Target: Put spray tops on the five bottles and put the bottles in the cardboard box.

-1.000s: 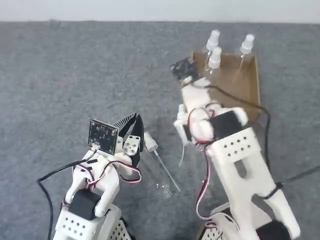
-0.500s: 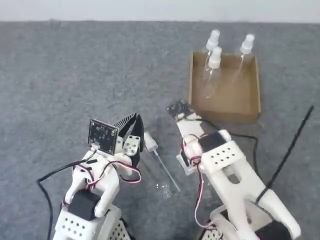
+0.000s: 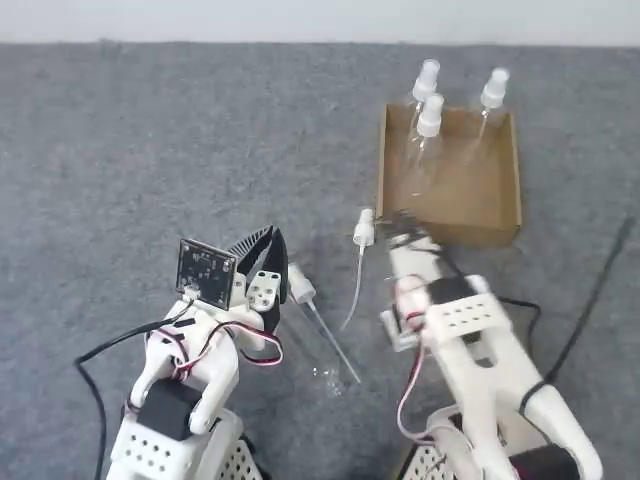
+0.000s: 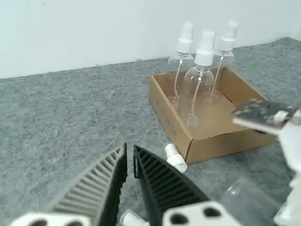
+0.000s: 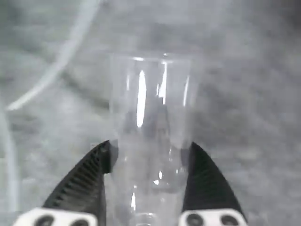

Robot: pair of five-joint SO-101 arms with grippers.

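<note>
Pinching the uncapped clear bottle (image 5: 150, 108) in my right gripper (image 5: 148, 155), ready for capping, I hold my left gripper (image 4: 130, 150) nearly closed, empty.

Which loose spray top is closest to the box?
The spray top lying just off the cardboard box's near corner. The other spray top lies farther off, beside the left claw.

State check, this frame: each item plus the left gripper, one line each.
Cardboard box: open-topped, on the table.
Three bottles: spray tops on, standing in the cardboard box.
Bare bottle: no spray top, at the right gripper.
Spray top near the box: loose, lying on the table.
Spray top near the left gripper: loose, lying on the table.
Left gripper: shut but for a slit, holding nothing.
</note>
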